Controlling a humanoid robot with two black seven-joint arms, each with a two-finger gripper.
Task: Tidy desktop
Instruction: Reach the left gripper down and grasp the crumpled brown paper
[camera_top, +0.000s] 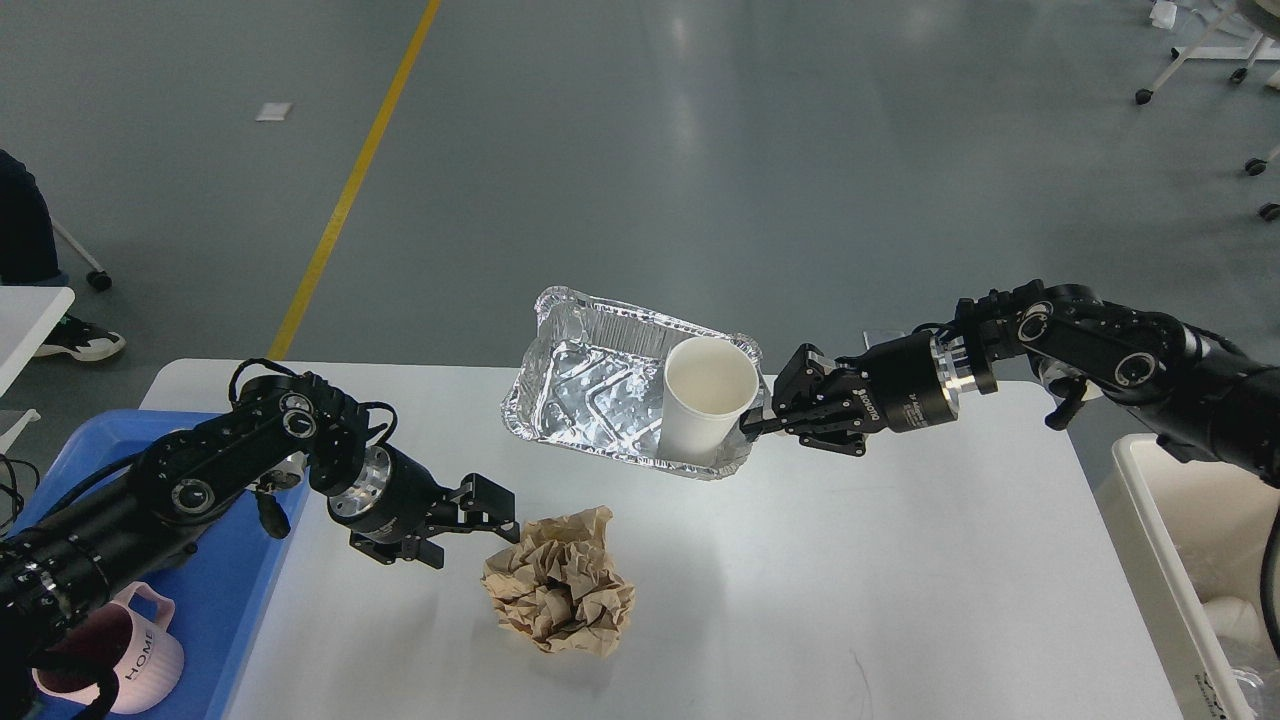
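Nearest the camera, at the lower left, a pink mug (100, 655) sits in a blue tray (235, 590) that rests on the left end of the desktop (900, 600); the mug looks already put away. The desktop itself fills the lower half of the view, white and mostly bare on its right side. A little farther in, a crumpled ball of brown paper (560, 585) lies on the desktop near the middle, not yet cleared. The left gripper (493, 518) hovers just beside the paper's upper left edge, its fingers apart and not holding anything; I judge it is lining up to pick the paper up.

Farther back, the right gripper (762, 423) is clamped on the near right rim of a foil tray (590, 380), which is lifted off the desktop and tilted. A white paper cup (705, 400) stands inside the foil tray at its right end. At the right edge a white bin (1150, 520) stands beside the desktop, probably where the rubbish is headed.

So the task seems about midway: foil tray and cup are in hand but not dropped, and the paper is untouched.
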